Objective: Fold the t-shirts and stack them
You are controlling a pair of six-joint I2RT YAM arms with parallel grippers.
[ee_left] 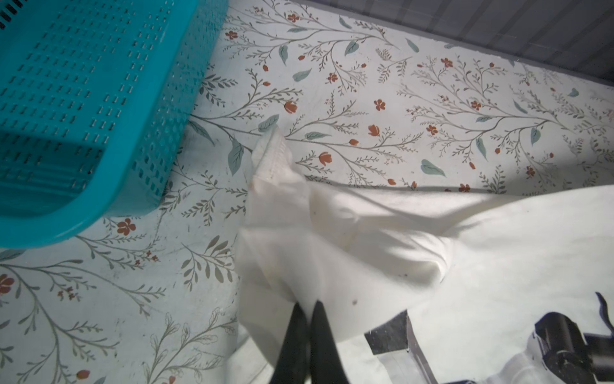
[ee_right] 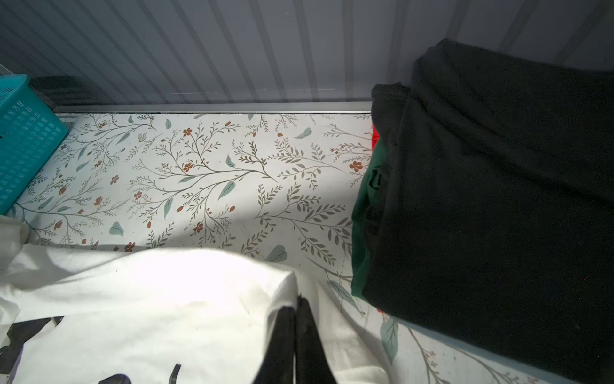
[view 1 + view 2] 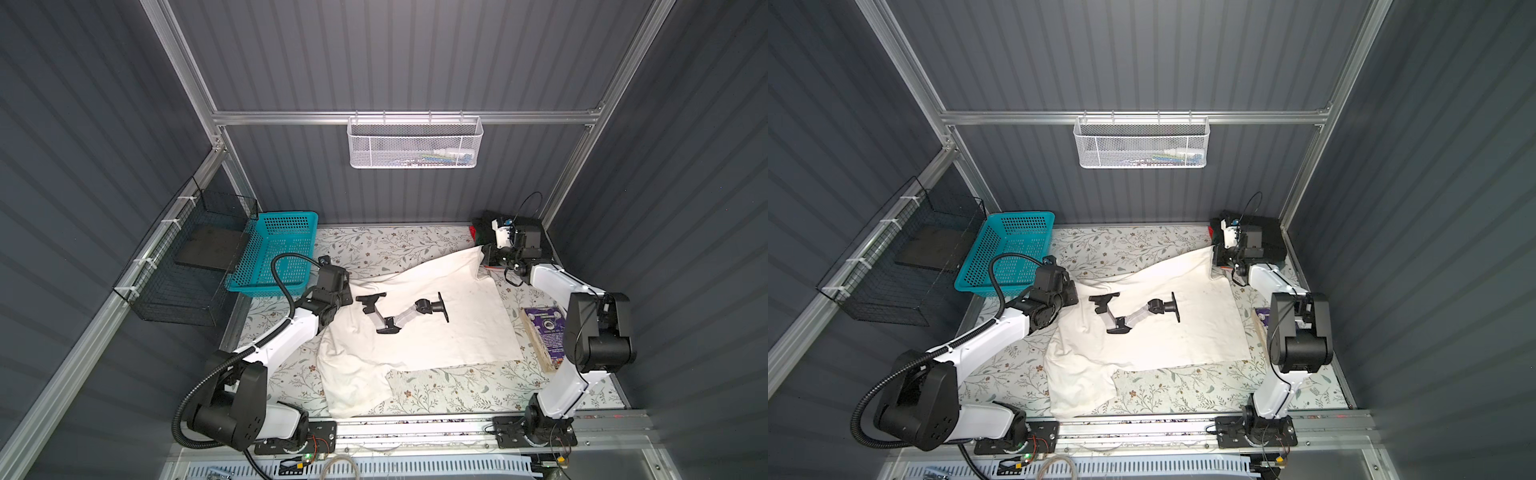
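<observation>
Off-white t-shirt (image 3: 469, 332) edges pinched by left claw (image 1: 309, 304) and right claw (image 2: 296, 301), floral table (image 3: 374, 245) open behind.

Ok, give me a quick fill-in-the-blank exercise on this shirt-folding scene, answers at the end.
1. The spread t-shirt lies print side ____.
2. The left gripper and right gripper are both ____ on its fabric.
3. The top shirt of the stack is ____.
4. The table cover has a ____ pattern.
Missing words: up; shut; black; floral.
</observation>
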